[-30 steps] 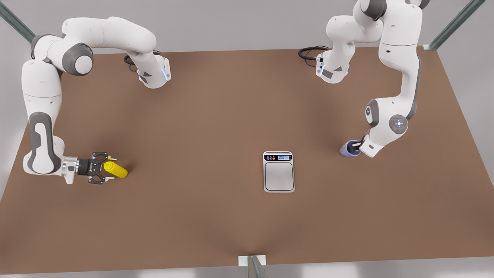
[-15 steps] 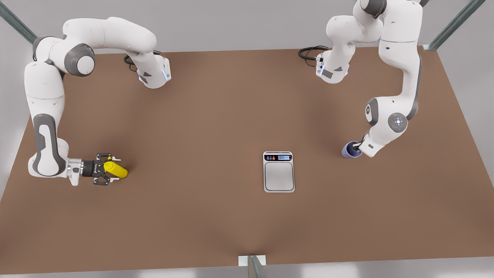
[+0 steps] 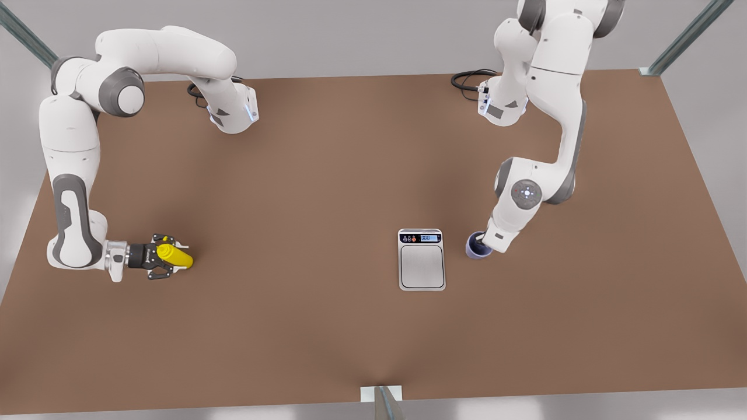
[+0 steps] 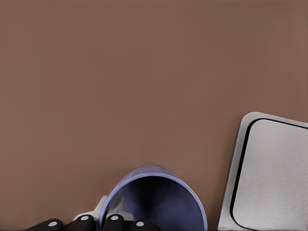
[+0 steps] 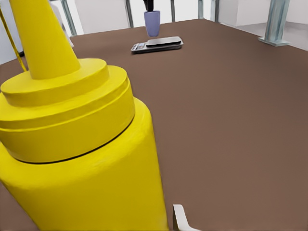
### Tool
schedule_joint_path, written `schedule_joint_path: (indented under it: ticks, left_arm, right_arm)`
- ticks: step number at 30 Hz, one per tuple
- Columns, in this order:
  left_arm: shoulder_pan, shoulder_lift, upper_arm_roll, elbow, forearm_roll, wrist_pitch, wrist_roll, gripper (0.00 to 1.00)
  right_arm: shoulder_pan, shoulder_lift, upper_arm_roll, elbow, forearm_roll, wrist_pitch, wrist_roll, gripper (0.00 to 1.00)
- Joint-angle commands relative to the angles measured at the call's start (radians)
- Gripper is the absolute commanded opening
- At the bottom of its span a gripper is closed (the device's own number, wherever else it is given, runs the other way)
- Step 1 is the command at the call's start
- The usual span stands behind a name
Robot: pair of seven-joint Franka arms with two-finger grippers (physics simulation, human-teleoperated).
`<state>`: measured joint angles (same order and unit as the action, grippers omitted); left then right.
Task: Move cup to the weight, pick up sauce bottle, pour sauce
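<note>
The lavender-blue cup (image 3: 477, 248) hangs upright just to the front view's right of the weight (image 3: 422, 265), apart from it. My left gripper (image 3: 484, 238) is shut on the cup's rim, one finger inside and one outside. In the left wrist view the cup (image 4: 159, 202) is close up beside the weight's silver platform (image 4: 274, 183), with the dark fingertips (image 4: 113, 223) at its rim. At the front view's left, my right gripper (image 3: 168, 256) is shut on the yellow sauce bottle (image 3: 178, 256), which rests on the table. The right wrist view has the sauce bottle (image 5: 82, 159) close up, with the weight (image 5: 159, 44) and cup (image 5: 152, 22) far off.
The brown table (image 3: 327, 175) stretches bare around the weight. Both arm bases (image 3: 233, 114) (image 3: 502, 108) stand at the back edge with black cables. A metal post (image 3: 382, 402) sits at the front edge's middle.
My left gripper carried the cup toward the front view's left, from far right of the weight to right beside it. My right gripper's fingers closed in on the sauce bottle.
</note>
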<state>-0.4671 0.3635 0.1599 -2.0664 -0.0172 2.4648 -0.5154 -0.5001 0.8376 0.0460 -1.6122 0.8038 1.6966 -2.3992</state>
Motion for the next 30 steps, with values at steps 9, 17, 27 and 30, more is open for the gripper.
schedule_joint_path:
  ticks: [9, 17, 27, 30]
  left_arm:
    - [-0.085, 0.09, -0.068, 0.187, -0.058, -0.049, -0.279, 0.21]
    - [-0.145, 0.184, -0.068, 0.304, -0.056, -0.05, -0.42, 0.21]
    - [-0.165, 0.215, -0.068, 0.354, -0.049, -0.087, -0.471, 0.43]
    - [-0.165, 0.222, -0.068, 0.371, -0.049, -0.089, -0.476, 0.57]
  right_arm:
    - [-0.003, -0.003, 0.0, 0.003, 0.009, -0.017, 0.009, 0.53]
    - [0.207, -0.104, -0.001, 0.267, 0.002, -0.043, 0.552, 0.54]
    - [0.617, -0.23, -0.003, 0.296, -0.321, 0.336, 1.092, 0.54]
    - [0.706, -0.238, -0.003, 0.296, -0.436, 0.411, 1.244, 0.54]
